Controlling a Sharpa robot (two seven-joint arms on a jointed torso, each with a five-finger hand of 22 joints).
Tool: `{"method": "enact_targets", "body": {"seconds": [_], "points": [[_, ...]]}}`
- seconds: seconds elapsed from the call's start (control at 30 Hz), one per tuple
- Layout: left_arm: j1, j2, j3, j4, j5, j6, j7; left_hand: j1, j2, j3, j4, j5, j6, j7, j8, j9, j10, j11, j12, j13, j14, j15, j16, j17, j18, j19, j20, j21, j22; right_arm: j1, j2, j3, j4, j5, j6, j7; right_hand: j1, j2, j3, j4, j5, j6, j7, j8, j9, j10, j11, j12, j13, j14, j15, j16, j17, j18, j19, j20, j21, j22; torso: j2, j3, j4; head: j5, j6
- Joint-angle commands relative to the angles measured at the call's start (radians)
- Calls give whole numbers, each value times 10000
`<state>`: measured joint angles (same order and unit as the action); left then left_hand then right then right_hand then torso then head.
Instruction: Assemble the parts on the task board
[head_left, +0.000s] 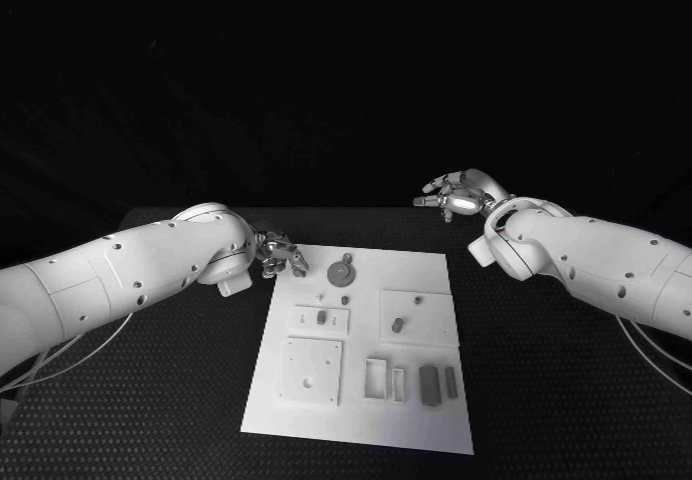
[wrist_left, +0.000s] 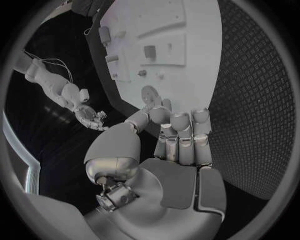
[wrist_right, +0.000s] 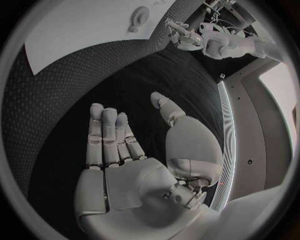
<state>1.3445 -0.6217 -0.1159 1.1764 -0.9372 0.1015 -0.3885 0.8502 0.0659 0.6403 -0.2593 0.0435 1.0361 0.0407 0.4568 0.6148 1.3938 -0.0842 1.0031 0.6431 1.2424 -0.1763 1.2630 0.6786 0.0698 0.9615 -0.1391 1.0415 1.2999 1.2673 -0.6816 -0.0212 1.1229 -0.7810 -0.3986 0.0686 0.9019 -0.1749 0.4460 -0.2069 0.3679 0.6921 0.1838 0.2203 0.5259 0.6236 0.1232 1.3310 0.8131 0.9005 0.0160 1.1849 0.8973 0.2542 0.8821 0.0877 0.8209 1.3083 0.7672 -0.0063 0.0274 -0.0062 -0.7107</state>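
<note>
White task board (head_left: 418, 275) on black bench, parts unassembled; left hand (head_left: 280, 256) at its far corner, right hand (head_left: 459, 196) raised, left nearly closed, right spread and empty; next: grasp round part (head_left: 342, 271).

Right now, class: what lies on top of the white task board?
On the task board lie raised white plates and small grey parts, among them a round part near the far edge. Anything beneath the board is covered.
</note>
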Motion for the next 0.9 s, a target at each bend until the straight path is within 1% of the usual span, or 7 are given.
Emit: {"method": "enact_targets", "body": {"seconds": [0.03, 0.2, 0.4, 0.67, 0.77, 0.83, 0.9], "points": [[13, -268, -3, 564, 150, -549, -206, 164, 85, -7, -40, 72, 242, -158, 223, 479, 84, -22, 46, -14, 80, 2, 40, 18, -87, 52, -1186, 67, 17, -3, 1, 6, 1, 18, 96, 60, -99, 12, -76, -6, 46, -2, 452, 67, -16, -45, -13, 42, -10, -47, 6, 29, -12, 76, 12, 70, -39, 193, -23, -6, 30, -5, -32], [10, -683, -46, 1281, 18, -707, -300, 164, 70, -9, -43, 73, 253, -164, 229, 487, 93, -27, 49, -17, 93, 1, 49, 23, -85, 63, -1190, 72, 20, -3, -8, 6, -13, 26, 109, 56, -100, 11, -76, -6, 48, -2, 452, 70, -19, -46, -13, 45, -15, -48, 6, 32, -16, 76, 13, 70, -39, 194, -18, -5, 20, 5, -65], [-5, -903, -271, 1812, -453, -978, -390, 154, 50, -12, -34, 83, 291, -178, 247, 502, 116, -40, 59, -25, 122, -4, 71, 33, -83, 85, -1197, 85, 27, -4, 20, 5, -40, 28, 130, 53, -99, 13, -74, -6, 50, -3, 451, 71, -22, -47, -13, 49, -21, -49, 6, 35, -21, 76, 13, 69, -40, 193, -17, -11, 25, 37, -109], [-19, -1109, -864, 2308, -934, -1103, -494, 68, -38, 52, 59, 369, 448, -244, 379, 568, 226, -103, 92, -156, 226, -23, 184, 79, -76, 164, -1224, 140, 70, -5, 66, 4, -94, 27, 140, 63, -101, 2, -73, -9, 53, -8, 453, 75, -30, -64, -11, 47, -43, -70, 9, 28, -39, 76, -3, 71, -54, 190, -22, 0, 13, 102, -168], [-48, -1120, -1004, 2378, -1158, -1123, -527, 23, -49, 60, 86, 417, 523, -280, 480, 621, 260, -135, 111, -234, 261, -36, 251, 100, -69, 197, -1239, 179, 98, -6, 73, 4, -95, 16, 145, 63, -98, 3, -69, -10, 55, -11, 453, 75, -34, -70, -10, 46, -51, -79, 10, 25, -46, 76, -9, 72, -59, 189, -14, 0, 19, 107, -174], [-69, -1127, -1155, 2430, -1373, -1156, -522, -4, -53, 69, 96, 449, 553, -302, 551, 664, 283, -156, 129, -298, 276, -44, 296, 112, -63, 214, -1248, 202, 117, -8, 80, 4, -94, 10, 146, 64, -97, 4, -67, -10, 55, -12, 454, 76, -35, -72, -10, 47, -55, -82, 10, 24, -50, 76, -12, 73, -62, 188, -7, -2, 15, 113, -175], [-93, -1111, -1217, 2443, -1393, -1189, -520, -55, -45, 74, 100, 588, 589, -334, 668, 736, 305, -185, 147, -403, 294, -55, 357, 128, -57, 232, -1258, 235, 144, -9, 82, 4, -93, 7, 149, 65, -96, 4, -66, -11, 56, -13, 454, 76, -37, -74, -9, 47, -58, -85, 11, 23, -53, 76, -14, 73, -63, 188, -5, -3, 6, 123, -178]]}}
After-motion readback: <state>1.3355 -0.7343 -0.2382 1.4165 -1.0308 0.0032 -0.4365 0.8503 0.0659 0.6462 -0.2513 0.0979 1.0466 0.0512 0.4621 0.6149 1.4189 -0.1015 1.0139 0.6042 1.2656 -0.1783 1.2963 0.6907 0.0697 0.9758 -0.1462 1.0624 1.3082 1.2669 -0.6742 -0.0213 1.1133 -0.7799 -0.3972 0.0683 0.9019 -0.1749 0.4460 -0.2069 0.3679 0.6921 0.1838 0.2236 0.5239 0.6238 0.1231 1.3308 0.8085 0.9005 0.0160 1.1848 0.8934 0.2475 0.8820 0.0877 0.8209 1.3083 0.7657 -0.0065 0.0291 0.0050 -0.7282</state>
